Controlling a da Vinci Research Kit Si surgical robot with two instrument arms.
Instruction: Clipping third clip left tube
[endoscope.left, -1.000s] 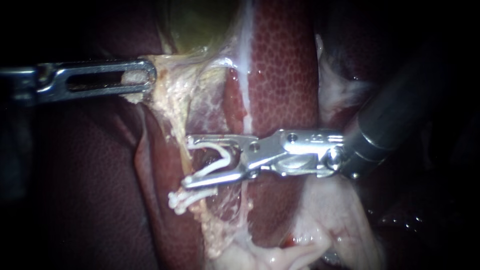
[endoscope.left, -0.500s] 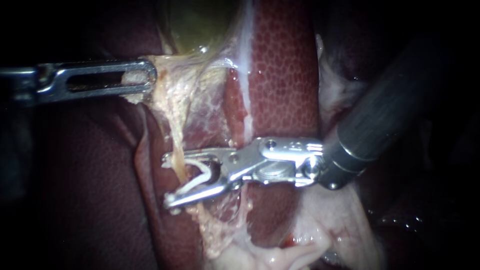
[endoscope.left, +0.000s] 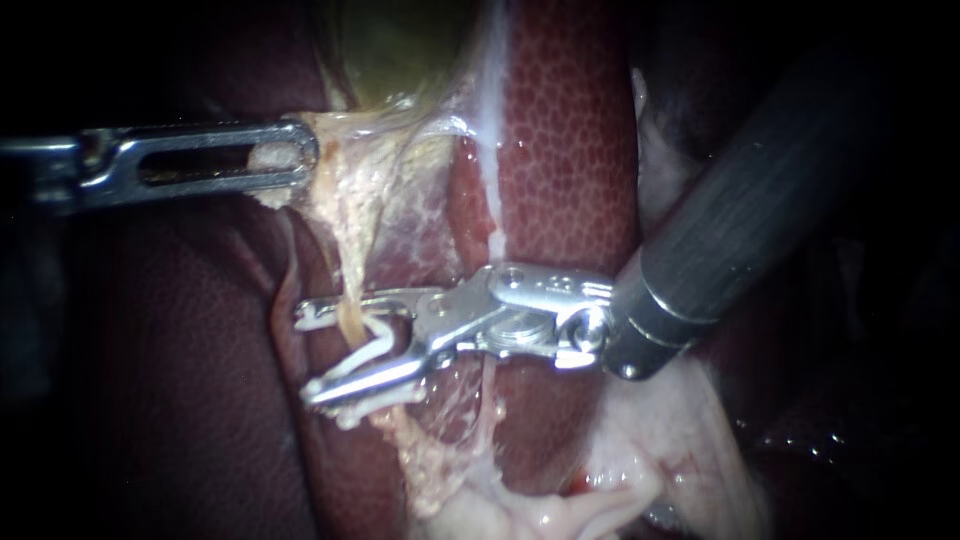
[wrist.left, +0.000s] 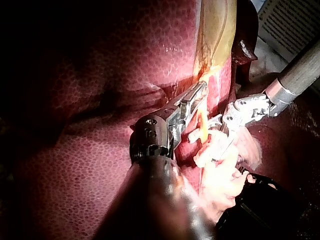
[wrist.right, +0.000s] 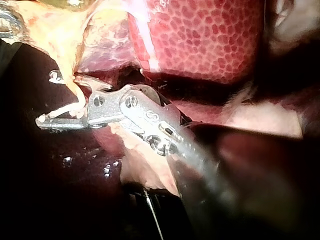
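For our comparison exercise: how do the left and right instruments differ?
The left instrument is long, slotted, clamped flat on pale tissue; the right instrument is spread wide, holding a white clip astride the tube. The left lies level; the right slants from upper right. Both are shiny metal.

Liver (endoscope.left: 570, 150): mottled red lobe at centre, running near to far, with a darker lobe to its left. A whitish stripe (endoscope.left: 490, 120) follows the red lobe's left edge. Gallbladder (endoscope.left: 400, 50): greenish-yellow, far centre, partly shadowed. Yellowish fatty tissue (endoscope.left: 345, 195) hangs from it toward the near side. Pale wet membrane (endoscope.left: 680, 450) at near right. In the left wrist view, a grey slatted panel (wrist.left: 290, 20) lies beyond the liver's edge.
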